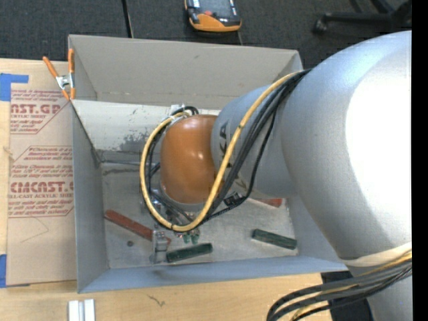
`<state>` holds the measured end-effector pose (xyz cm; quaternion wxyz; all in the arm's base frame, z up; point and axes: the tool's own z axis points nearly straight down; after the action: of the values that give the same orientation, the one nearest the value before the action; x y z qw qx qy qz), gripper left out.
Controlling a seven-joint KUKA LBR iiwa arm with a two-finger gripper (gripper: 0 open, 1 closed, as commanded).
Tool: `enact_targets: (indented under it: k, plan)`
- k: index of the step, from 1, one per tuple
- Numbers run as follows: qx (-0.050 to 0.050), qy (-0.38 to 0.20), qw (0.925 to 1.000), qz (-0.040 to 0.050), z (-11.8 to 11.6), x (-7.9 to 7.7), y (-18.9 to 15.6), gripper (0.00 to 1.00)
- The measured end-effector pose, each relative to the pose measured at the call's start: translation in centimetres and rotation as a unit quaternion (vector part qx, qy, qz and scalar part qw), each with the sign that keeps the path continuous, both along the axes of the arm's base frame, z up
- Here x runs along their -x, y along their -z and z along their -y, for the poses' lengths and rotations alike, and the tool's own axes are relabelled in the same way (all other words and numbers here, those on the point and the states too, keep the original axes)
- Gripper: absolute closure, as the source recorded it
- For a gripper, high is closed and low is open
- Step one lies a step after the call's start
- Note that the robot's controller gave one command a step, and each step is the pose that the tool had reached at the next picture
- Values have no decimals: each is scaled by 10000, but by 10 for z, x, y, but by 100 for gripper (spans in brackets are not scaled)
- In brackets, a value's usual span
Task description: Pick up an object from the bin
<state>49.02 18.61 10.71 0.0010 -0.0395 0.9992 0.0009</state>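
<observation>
Bin: grey metal bin, few loose things on its floor, arm comes in over the right wall.
Left item: flat red-brown stick, lies slantwise on the left part of the floor, twd front-left corner; near the gripper but apart from it.
Gripper: gripper is low at the floor, close to the front wall, left of middle, below the orange dome-shaped cover on the wrist. Released or clenched: can't tell.
Nearest thing: dark green flat bar, lies along the front wall, its left end just beside the gripper; not seen gripped.
Handling (est.): looks light, stiff, prob. plastic or wood; not fragile by looks. It's thin and lies flat on metal, so little edge to catch. The smooth surface may slip or skid.
Where to hold (est.): across the narrow width, abt mid-length so it won't tip. The gripper sits at the bar's end, so it needs a shift right. The front wall is close, so little room.
Right items: second dark green bar lies twd front-right corner, well apart. A reddish piece lies by the right wall, partly under the arm; kind unclear.
</observation>
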Motion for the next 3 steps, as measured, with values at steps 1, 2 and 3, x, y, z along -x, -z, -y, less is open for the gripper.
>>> enact_targets:
  k: [1,2,3]
  plan:
    - [4,11,10000,-18,-22,-11,40,0]
    - [13,870,9962,-14,-25,-6,38,100]
    - [13,868,9962,-14,-25,-6,38,100]
